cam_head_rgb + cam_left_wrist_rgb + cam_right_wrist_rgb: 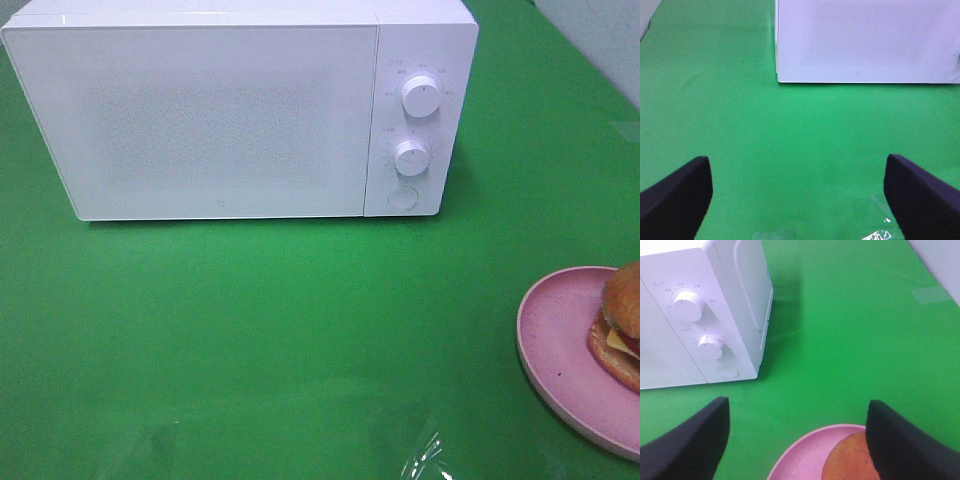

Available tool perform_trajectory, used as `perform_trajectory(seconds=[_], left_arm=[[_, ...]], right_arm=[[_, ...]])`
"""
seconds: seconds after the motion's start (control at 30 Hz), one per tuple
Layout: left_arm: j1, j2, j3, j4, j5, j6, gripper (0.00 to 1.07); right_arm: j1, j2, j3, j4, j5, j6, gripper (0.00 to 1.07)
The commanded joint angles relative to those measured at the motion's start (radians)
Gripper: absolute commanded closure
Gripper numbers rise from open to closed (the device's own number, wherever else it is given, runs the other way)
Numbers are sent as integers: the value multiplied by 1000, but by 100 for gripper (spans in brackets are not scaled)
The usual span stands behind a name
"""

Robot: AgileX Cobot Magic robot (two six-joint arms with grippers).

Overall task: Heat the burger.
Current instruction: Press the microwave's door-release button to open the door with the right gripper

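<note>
The burger (623,325), a golden-brown bun with yellow cheese showing, sits on a pink plate (560,340) at the right edge of the exterior view, partly cut off. In the right wrist view its bun top (850,460) shows just below and between my right gripper's (797,440) dark, widely spread fingers. The white microwave (240,110) stands at the back with its door shut. My left gripper (797,195) is open and empty over the green cloth, facing the microwave door (865,40). Neither gripper shows in the exterior view.
The microwave has two white knobs (421,96) and a round button (402,198) on its right panel. Green cloth (250,330) covers the table. A scrap of clear tape (425,460) lies at the front edge. A pale wall (600,30) is at the back right.
</note>
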Motion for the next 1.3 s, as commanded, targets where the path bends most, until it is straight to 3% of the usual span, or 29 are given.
perform_trajectory(seconds=[0.03,0.6,0.73,0.8,0.9,0.93,1.13,1.3], left_arm=[[3,-12,3,-11,-10,-4,22],[3,-12,3,-11,-10,-4,22],[3,-12,3,-11,-10,-4,22],[3,-12,3,-11,-10,-4,22],[3,-12,3,-11,-10,-4,22],[3,-12,3,-11,-10,-4,22],[3,-12,3,-11,-10,-4,22],[3,-12,3,-11,-10,-4,22]], right_arm=[[-6,44,2,-2,-98,-11,34],[-1,438,5,-11,-628,-39,34],[74,549,5,61,-782,-129,34],[167,644,5,194,-881,-280,34],[192,665,5,232,-899,-312,34],[242,698,5,296,-928,-358,34],[349,763,5,442,-1019,-439,34],[510,815,5,653,-1157,-530,34]])
